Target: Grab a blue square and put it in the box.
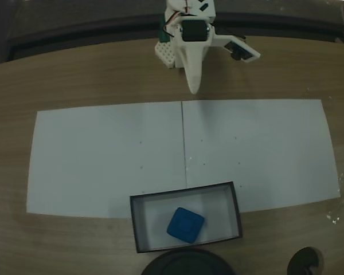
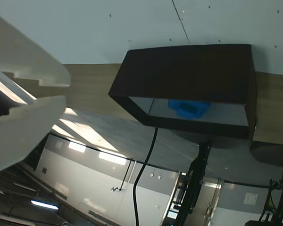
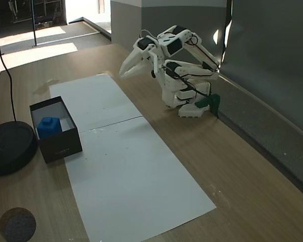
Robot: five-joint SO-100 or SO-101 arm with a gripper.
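Fingers together, empty, folded back at the arm's base. One blue square sits inside one box; two white sheets on the surface.

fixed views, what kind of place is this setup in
Probably a lab or workshop bench: a small white robot arm sits on a wooden table with white paper sheets laid out, a black box, and cables by a bare floor.
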